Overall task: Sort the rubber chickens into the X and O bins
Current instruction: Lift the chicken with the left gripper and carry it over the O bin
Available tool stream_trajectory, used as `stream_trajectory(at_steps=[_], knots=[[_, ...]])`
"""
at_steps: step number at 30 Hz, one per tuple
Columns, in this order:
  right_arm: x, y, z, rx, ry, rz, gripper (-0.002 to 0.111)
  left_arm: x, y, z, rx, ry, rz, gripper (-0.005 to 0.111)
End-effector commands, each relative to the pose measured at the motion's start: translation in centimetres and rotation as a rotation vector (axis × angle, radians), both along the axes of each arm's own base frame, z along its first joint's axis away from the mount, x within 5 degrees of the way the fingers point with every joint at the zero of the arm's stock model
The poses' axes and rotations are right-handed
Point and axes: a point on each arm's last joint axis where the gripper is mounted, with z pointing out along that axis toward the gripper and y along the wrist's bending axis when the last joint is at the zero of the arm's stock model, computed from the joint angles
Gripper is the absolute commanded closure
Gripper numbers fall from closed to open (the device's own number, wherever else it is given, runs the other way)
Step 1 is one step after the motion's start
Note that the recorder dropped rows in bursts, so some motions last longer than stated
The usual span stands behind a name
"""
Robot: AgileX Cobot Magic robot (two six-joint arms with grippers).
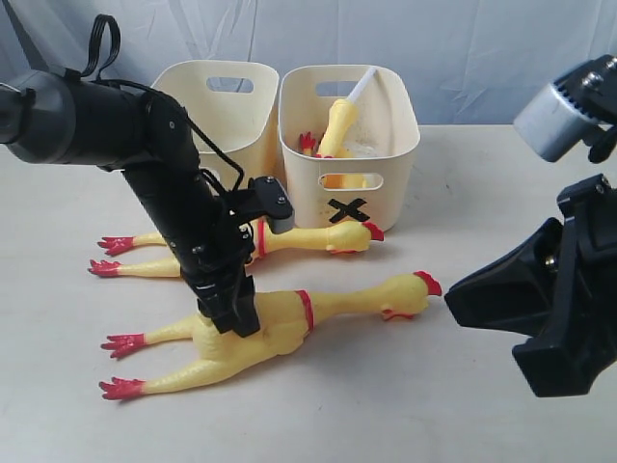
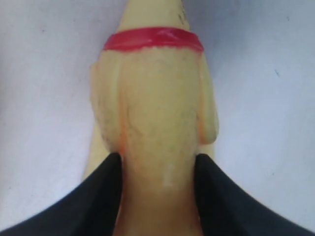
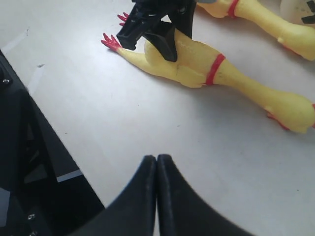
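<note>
Looks like a robot lab, prob. a test room: plain white counter (image 1: 405, 415), pale cloth (image 1: 463, 48) hung behind, 2 black robot arms (image 1: 106, 121).

Pretty bare setup tbh. Everything sits on a plain cream desk (image 1: 386, 415), matte, with no pattern on it, just a couple of faint scuffs or tape marks near one edge in the right wrist view. Behind it hangs a pale blue-grey cloth (image 1: 463, 39), kinda wrinkled, with creases running all over, and it fills the whole back of the exterior view. The light is soft and even, so shadows on the desk are short and fuzzy. Past the desk edge there's a black frame (image 3: 19, 147) with small screws; can't tell what it is.
</note>
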Motion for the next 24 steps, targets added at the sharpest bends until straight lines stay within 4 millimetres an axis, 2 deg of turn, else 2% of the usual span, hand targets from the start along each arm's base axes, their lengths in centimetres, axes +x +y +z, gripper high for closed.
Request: stream_trajectory(at_steps=[1,12,24], knots=[[0.0,-0.1,-0.1,0.002,0.001,-0.005,0.108,-1.3,0.5,-0.7,0.053,0.123,-0.051,0.107],[0.0,-0.1,-0.1,0.002,0.001,-0.005,0.108,-2.2,0.8,3.4,0.02,0.115,0.055,0.107],[0.0,-0.1,-0.1,0.002,0.001,-0.005,0.108,-3.2,1.4,9.1,-0.072,-0.043,0.151,0.107]])
